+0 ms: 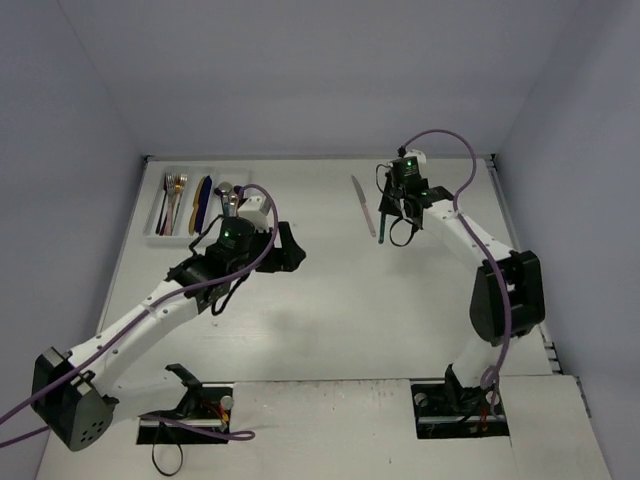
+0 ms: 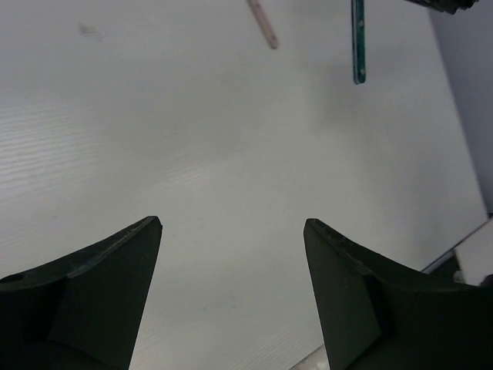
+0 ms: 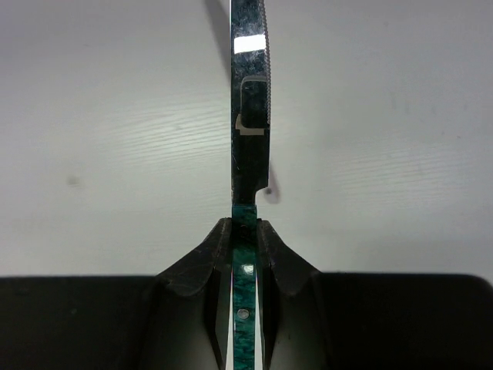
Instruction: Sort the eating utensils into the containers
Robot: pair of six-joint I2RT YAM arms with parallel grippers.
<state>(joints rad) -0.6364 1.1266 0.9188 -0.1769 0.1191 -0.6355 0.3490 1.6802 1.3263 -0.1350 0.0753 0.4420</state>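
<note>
My right gripper is shut on a teal-handled knife, gripped where handle meets blade, with the shiny blade pointing away from the wrist. From above, this gripper is at the back right of the table, and the knife's handle sticks out below it. A pink-handled knife lies flat just to its left. The white tray of containers stands at the back left with several utensils in it, gold forks and a dark blue spoon among them. My left gripper is open over bare table, right of the tray.
Grey walls close in the table on the left, back and right. The left wrist view shows the pink handle's end and the teal handle far ahead, and the table's right edge.
</note>
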